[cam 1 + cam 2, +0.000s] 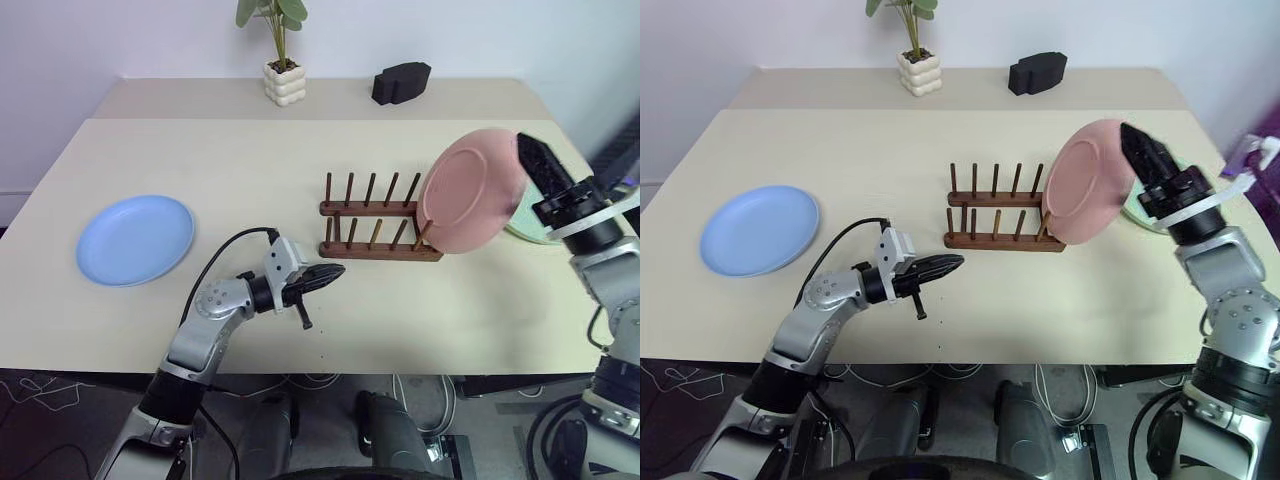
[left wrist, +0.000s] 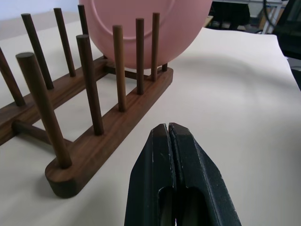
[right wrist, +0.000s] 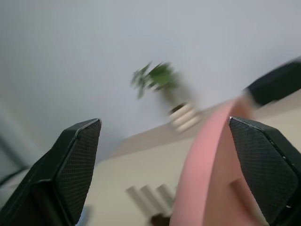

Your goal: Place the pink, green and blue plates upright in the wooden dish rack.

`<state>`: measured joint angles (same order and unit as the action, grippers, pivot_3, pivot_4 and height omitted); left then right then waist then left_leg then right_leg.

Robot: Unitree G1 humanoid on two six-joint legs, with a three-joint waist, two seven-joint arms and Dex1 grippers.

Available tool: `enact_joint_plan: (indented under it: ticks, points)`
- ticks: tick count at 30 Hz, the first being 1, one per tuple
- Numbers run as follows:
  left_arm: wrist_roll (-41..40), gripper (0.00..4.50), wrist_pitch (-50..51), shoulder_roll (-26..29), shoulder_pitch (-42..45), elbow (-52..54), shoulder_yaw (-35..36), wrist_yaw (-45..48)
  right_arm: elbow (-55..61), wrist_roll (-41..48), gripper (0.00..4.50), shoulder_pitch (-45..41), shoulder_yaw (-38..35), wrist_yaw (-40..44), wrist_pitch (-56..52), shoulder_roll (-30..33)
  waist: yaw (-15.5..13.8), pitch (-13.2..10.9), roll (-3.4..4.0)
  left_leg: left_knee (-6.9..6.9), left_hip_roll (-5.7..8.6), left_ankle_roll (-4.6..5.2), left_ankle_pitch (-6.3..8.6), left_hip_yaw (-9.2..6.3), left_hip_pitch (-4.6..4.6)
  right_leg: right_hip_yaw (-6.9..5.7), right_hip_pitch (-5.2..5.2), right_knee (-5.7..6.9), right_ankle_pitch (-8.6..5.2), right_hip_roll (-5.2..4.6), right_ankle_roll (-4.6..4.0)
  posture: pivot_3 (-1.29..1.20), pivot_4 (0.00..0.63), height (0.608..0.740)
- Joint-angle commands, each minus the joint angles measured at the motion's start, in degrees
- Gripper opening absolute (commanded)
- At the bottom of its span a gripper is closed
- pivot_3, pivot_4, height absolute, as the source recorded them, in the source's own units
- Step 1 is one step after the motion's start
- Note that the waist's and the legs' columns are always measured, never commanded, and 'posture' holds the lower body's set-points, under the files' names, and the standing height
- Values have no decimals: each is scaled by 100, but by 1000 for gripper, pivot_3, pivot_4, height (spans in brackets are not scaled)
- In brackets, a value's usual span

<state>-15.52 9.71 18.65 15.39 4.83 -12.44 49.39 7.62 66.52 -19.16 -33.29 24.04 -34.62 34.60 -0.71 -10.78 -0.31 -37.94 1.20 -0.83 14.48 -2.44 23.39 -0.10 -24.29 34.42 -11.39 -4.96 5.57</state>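
The pink plate (image 1: 468, 192) stood on edge at the right end of the wooden dish rack (image 1: 378, 222), right of centre in the head views, leaning a little toward the frame's right. The right gripper (image 3: 164, 165) was beside its upper rim with its fingers spread wide, the plate's edge between them but apparently untouched, so it gripped nothing. By that reading one plate of three was placed. The blue plate (image 1: 136, 239) lay flat on the counter (image 1: 250, 160) at the left of the frame, well apart from the rack. A pale green plate (image 1: 528, 226) showed only as a sliver behind the pink one and the right arm; both of these remained to be racked.

The left gripper (image 2: 168, 136) was fully closed and empty, just in front of the rack's near end. Its wrist view showed the pink plate's lower edge seated between the pegs, which the head views left unclear. The head views alone gave the other plates' places.
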Motion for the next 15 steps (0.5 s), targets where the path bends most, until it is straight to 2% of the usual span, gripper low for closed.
enact_joint_plan:
  ticks: [1,6,15]
  points:
    - [-108,0,-25,42,-12,279,130,-20,366,-405,4441,87,-148,280,165,479,3,0,0,0,0,0,0,0,0,0,0,0,0,0,0,0,150,740]
    - [-175,0,10,148,-40,353,233,10,724,-710,4441,323,-56,817,53,1131,16,1,4,1,-2,2,1,2,-1,0,-2,0,0,1,-1,0,150,740]
    - [-176,0,92,165,-69,510,244,-77,375,-1444,4441,419,37,1160,244,1315,-5,0,1,1,-3,2,1,8,0,4,-3,-5,0,0,-1,0,150,740]
